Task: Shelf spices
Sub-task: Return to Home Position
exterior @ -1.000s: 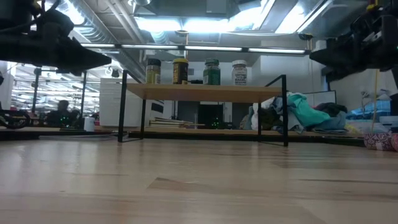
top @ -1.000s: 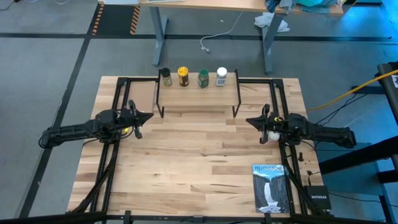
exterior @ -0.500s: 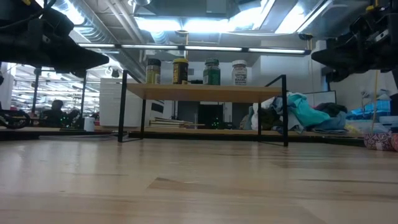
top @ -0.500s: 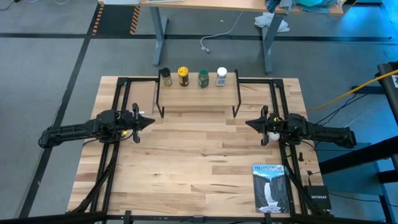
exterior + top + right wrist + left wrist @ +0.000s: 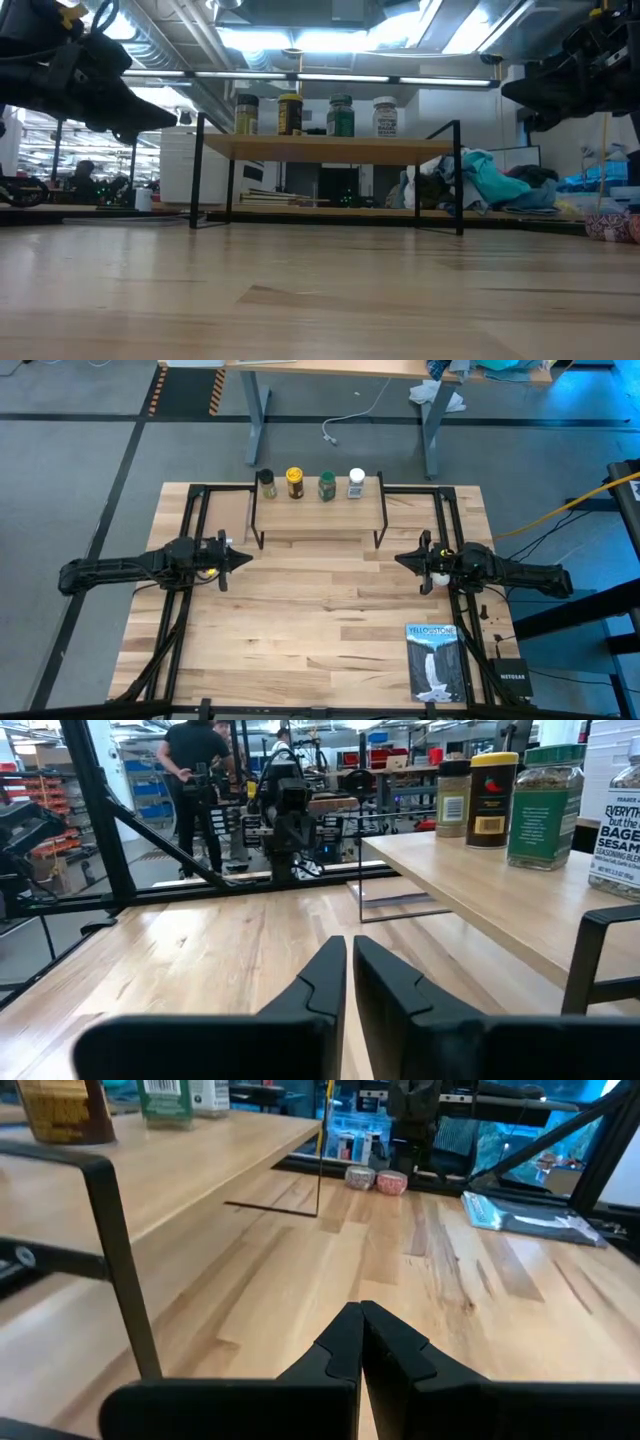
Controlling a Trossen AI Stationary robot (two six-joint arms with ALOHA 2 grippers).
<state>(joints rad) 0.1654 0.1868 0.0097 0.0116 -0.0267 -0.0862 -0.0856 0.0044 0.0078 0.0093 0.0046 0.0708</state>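
Spices (image 5: 310, 483): four in a row atop the shelf (image 5: 318, 518); left jaws pressed together, empty, off the shelf's left front corner; right jaws likewise closed, off its right front corner; hazard: either arm straying inward could jolt the shelf and topple them.

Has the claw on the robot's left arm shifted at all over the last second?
Yes. Seen from above, the left gripper has swung slightly away from the shelf, down the table from its front leg.
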